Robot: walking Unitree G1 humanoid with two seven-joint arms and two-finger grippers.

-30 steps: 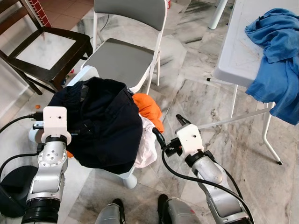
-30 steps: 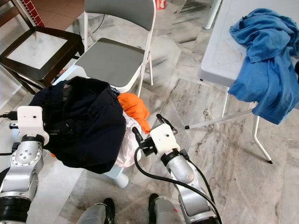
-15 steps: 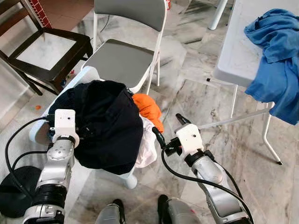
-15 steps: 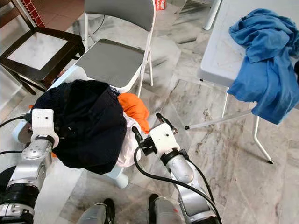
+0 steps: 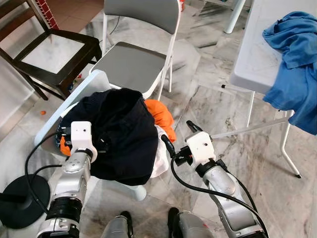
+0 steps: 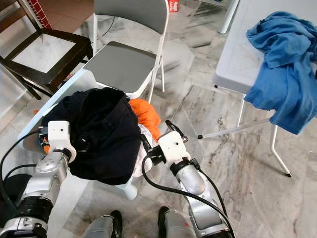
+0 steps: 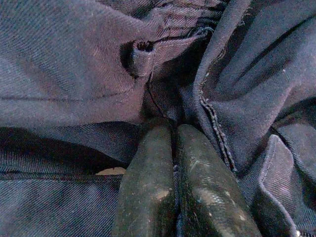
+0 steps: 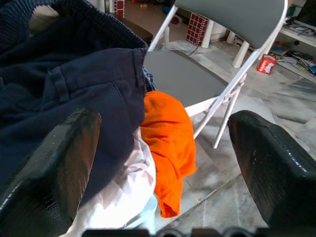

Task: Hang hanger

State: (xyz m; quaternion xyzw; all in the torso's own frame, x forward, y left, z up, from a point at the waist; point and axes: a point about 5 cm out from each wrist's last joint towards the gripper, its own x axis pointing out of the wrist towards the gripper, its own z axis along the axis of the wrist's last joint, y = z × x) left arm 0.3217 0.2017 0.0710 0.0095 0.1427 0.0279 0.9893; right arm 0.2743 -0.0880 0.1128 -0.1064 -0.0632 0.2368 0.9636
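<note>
The left gripper's fingers (image 7: 148,197) are pressing tight together, pinching a fold of the dark navy garment (image 5: 119,134) between them, while the right gripper's fingers (image 8: 54,168) are spreading wide apart with nothing between them.

Taking that navy garment as the landmark: beyond it a grey folding chair (image 5: 136,62) is standing on the marble floor (image 5: 213,104), and beyond it to the robot's left a dark wooden chair (image 5: 49,52) is standing with a pale seat. Well off to the garment's right, a white table (image 5: 257,54) is carrying a blue cloth (image 5: 297,64) that is draping over its edge. The navy garment itself is lying heaped on top of a pile in a pale laundry basket (image 5: 74,94), whose rim is showing at the garment's left and far sides. An orange cloth (image 5: 161,116) is lying against the garment's right edge, and a white cloth (image 5: 159,158) is hanging out from under it on the same side.

The left gripper (image 7: 173,143) is buried in the garment's near left part. The right gripper (image 5: 178,136) is hovering just beside the garment's right edge, near the white cloth, not touching it.

No hanger can be picked out; it may be hidden under the fabric, but I cannot tell.
</note>
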